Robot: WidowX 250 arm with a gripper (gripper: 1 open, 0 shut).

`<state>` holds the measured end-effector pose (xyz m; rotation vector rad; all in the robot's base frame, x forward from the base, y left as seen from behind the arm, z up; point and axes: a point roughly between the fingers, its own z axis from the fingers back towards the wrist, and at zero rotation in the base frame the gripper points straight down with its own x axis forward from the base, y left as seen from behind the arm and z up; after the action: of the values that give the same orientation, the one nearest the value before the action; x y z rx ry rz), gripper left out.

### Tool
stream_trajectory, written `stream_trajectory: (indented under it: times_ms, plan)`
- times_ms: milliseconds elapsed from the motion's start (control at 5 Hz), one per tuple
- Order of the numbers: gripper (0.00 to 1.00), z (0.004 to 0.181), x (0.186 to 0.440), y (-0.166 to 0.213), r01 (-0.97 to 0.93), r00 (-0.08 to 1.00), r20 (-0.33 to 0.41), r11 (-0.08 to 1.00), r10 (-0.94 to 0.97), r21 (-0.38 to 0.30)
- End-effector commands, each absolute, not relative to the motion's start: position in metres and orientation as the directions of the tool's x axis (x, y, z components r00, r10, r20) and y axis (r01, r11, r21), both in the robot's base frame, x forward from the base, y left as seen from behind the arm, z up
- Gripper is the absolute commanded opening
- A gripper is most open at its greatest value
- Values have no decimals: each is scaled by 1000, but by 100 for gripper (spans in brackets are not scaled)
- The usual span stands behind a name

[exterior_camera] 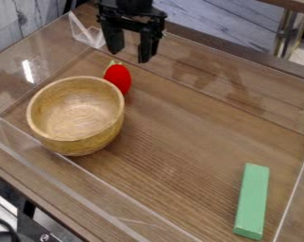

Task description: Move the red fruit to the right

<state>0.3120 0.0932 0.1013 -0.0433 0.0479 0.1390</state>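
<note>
the gripper (130,47) is black, and it is near the top edge of the picture, at the left of the middle. its two fingers stand wide apart, and there is nothing held between them. the fingers point down toward the table.

just below the gripper in the picture is the red fruit (118,77). it is small and rounded, of a bright red colour, and its skin is glossy, with a small pale shine on it. the shape is a little longer than wide, like a strawberry. at its upper end there is a small green tip. the fruit lies on the wooden table (180,142), close to the upper right side of the bowl, and outside of it.

some parts are difficult to see. the upper part of the robot arm is cut off by the top edge. i cannot tell how high the fingers are above the table. behind the gripper, to the left, there is a clear, see-through thing (87,34), and its exact form is hard to make out. in the lower left corner, some black cables (8,230) are cut off by the edge.

the wooden bowl (76,115) is round, light brown and much bigger than the fruit. its inside is visible, and i see nothing in it. well apart, at the lower right, a flat green block (250,200) lies on the table.
</note>
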Motion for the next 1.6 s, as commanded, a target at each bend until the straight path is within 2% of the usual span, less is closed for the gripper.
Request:
stream_trajectory:
  times_ms: [0,1000,1400]
  plan:
    - [100,116,319,98,-190,982,14,981,191,-37]
    - [100,84,324,98,-264,964,12,964,265,-41]
    - [100,101,326,101,-299,954,11,953,300,-56]
